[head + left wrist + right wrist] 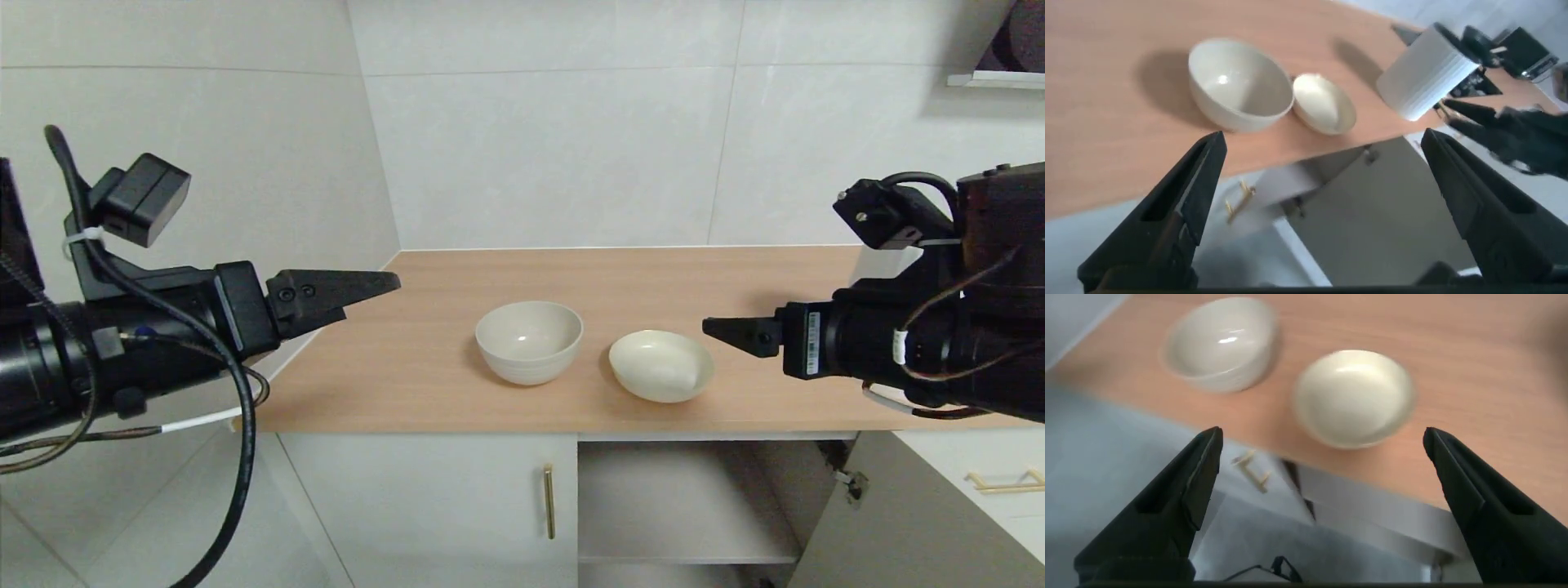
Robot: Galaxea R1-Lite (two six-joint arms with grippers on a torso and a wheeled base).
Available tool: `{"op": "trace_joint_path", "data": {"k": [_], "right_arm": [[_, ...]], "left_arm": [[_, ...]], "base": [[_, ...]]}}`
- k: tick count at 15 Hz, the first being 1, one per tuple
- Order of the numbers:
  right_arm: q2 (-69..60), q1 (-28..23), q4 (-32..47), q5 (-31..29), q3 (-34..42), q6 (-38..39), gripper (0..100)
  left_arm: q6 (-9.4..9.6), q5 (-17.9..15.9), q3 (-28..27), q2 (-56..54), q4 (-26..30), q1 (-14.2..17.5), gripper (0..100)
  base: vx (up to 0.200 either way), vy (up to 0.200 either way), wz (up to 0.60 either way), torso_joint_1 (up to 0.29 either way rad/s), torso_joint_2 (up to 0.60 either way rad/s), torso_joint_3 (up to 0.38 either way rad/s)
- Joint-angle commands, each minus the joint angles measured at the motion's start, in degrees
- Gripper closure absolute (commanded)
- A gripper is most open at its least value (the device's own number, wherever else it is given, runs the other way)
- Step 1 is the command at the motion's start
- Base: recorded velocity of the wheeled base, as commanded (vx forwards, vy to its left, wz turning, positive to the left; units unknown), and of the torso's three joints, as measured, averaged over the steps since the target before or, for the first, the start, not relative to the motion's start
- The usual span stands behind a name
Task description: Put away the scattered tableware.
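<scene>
**Tableware loose on the worktop (408, 367), nothing gripped yet**

Bowls are the whole job here. The larger bowl (529, 341) stands upright near the middle of the wooden top. The smaller bowl (661, 365) sits just beside it toward the robot's right, apart from it, closer to the front edge and seemingly tipped a little forward. Under that edge a cupboard (678, 465) stands open with a shelf (694, 539) inside, its door (890, 523) swung out to the right. A ribbed white container (1425, 69) stands farther right on the top.

The right gripper (727, 331) hangs near the smaller bowl, tips aimed at it, fingers spread wide around nothing. The left gripper (359, 290) hovers over the worktop's left end, well apart from the larger bowl, fingers likewise wide apart.

The likeliest mishap is a sideways nudge. If a fingertip meets the smaller bowl's wall rather than straddling its rim, the bowl could skid off the front edge. A smooth, curved rim may also slip from a shallow pinch. On the way down to the shelf, the arm could clip the open door.
</scene>
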Motion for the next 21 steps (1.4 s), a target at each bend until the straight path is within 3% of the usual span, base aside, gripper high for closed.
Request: {"op": "trace_joint_path", "data": {"k": [1, 2, 4, 6, 8, 9, 10, 14, 16, 19, 21], "right_arm": [[5.54, -2.22, 3.96, -0.58, -5.07, 3.28, 0], [6.95, -3.89, 6.42, -0.50, -6.57, 4.25, 0], [10.90, -5.83, 5.98, -0.50, -7.18, 4.43, 0], [13.89, -6.79, 5.28, -0.76, -7.97, 5.13, 0], [17.93, -7.06, 5.01, -3.31, -9.99, 7.41, 0], [18.02, -7.06, 5.01, -3.40, -10.08, 7.50, 0], [19.43, -7.06, 3.96, -4.89, -10.08, 7.59, 0], [19.25, -7.06, 3.61, -4.98, -9.73, 7.68, 0], [19.16, -7.06, 3.61, -4.98, -9.73, 7.68, 0], [19.16, -7.06, 3.61, -5.15, -9.64, 7.76, 0], [19.16, -7.06, 3.61, -5.33, -9.64, 7.76, 0]], "left_arm": [[-0.12, 0.83, -10.25, 6.37, 13.44, 0.04, 0], [-0.12, 1.71, -16.75, 9.01, 25.04, -0.14, 0], [-0.03, 1.88, -21.94, 13.32, 35.06, -1.11, 0], [0.06, 3.99, -22.20, 17.18, 33.04, -1.11, 0], [-1.53, 13.57, -22.20, 24.57, 23.90, -1.11, 0], [-1.70, 13.75, -22.20, 24.74, 23.72, -1.20, 0], [-5.48, 16.91, -22.73, 28.61, 20.21, -2.78, 0], [-9.08, 17.18, -23.87, 30.54, 18.89, -5.59, 0], [-11.98, 17.97, -23.87, 33.71, 14.67, -7.44, 0], [-12.86, 21.75, -25.19, 38.10, 12.82, -8.31, 0], [-13.48, 22.27, -25.63, 38.98, 12.74, -8.84, 0]], "base": [[0.000, 0.000, 0.00, 0.000, 0.00, 0.000], [0.000, 0.000, 0.00, 0.000, 0.00, 0.000], [0.000, 0.000, 0.00, 0.000, 0.00, 0.000], [0.000, 0.000, 0.00, 0.000, 0.00, 0.000], [0.000, 0.000, 0.00, 0.000, 0.00, 0.000], [0.000, 0.000, 0.00, 0.000, 0.00, 0.000], [0.000, 0.000, 0.00, 0.000, 0.00, 0.000], [0.000, 0.000, 0.00, 0.000, 0.00, 0.000], [0.000, 0.000, 0.00, 0.000, 0.00, 0.000], [0.000, 0.000, 0.00, 0.000, 0.00, 0.000], [0.000, 0.000, 0.00, 0.000, 0.00, 0.000]]}}
